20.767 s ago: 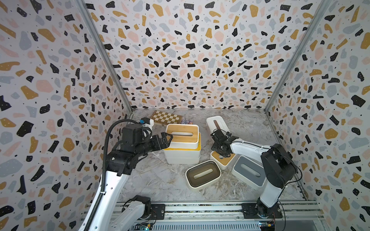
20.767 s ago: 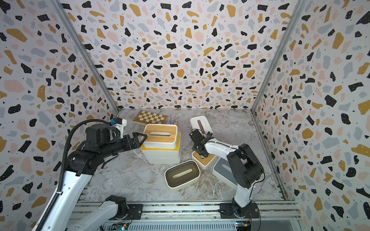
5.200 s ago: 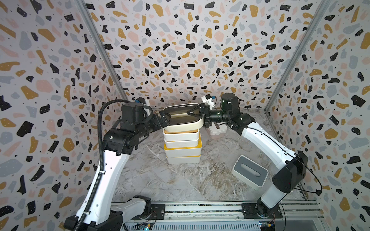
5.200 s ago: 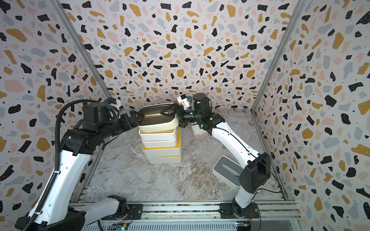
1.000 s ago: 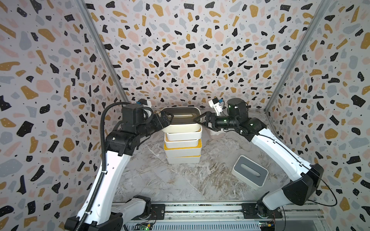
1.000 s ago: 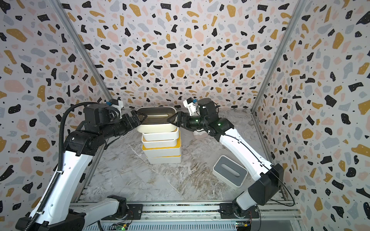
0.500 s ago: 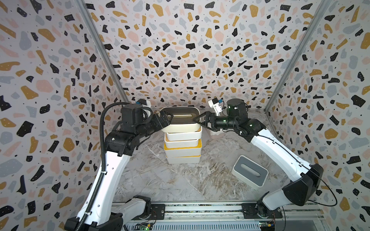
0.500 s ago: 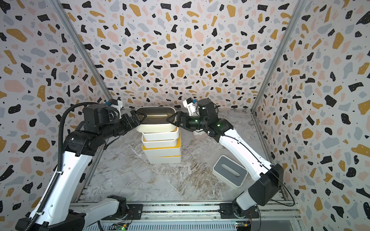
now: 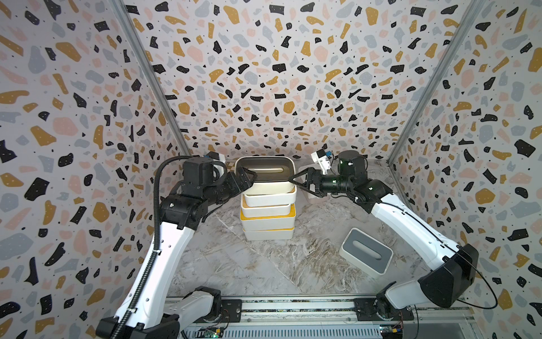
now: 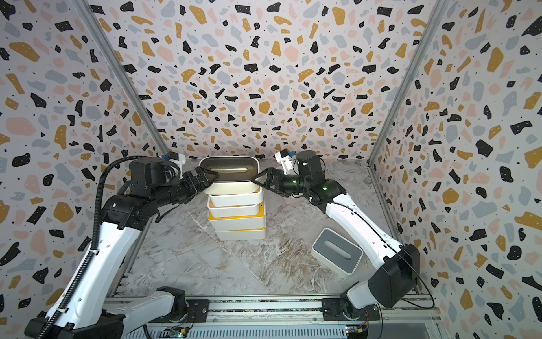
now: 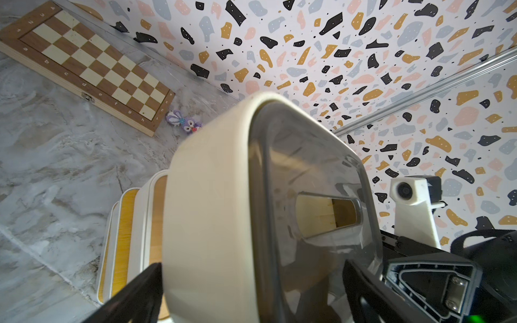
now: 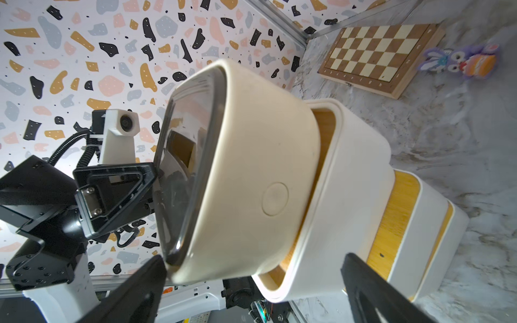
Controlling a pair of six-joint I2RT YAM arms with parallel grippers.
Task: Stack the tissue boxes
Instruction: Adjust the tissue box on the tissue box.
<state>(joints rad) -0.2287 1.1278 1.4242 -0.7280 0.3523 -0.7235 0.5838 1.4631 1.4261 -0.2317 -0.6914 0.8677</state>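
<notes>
Left pincer [image 9: 249, 183]: fingers spread wide, straddling the left end of the olive-lidded box [image 9: 265, 170]
Right pincer [image 9: 297, 186]: fingers spread wide at that box's right end
Olive-lidded box: tops the stack [image 9: 267, 218], sitting askew
Stack: five boxes, mid desk [image 9: 249, 270]
Grey-lidded box [image 9: 366, 252]: alone on the desk, well apart, near the right arm [image 9: 410, 223]
Chessboard [image 11: 84, 64]: flat by the back wall

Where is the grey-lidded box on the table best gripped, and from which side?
Likely from above, fingers straddling a long wall of the grey-lidded box, one through its oval slot. It sits flat, lid up, and looks too broad to span.
</notes>
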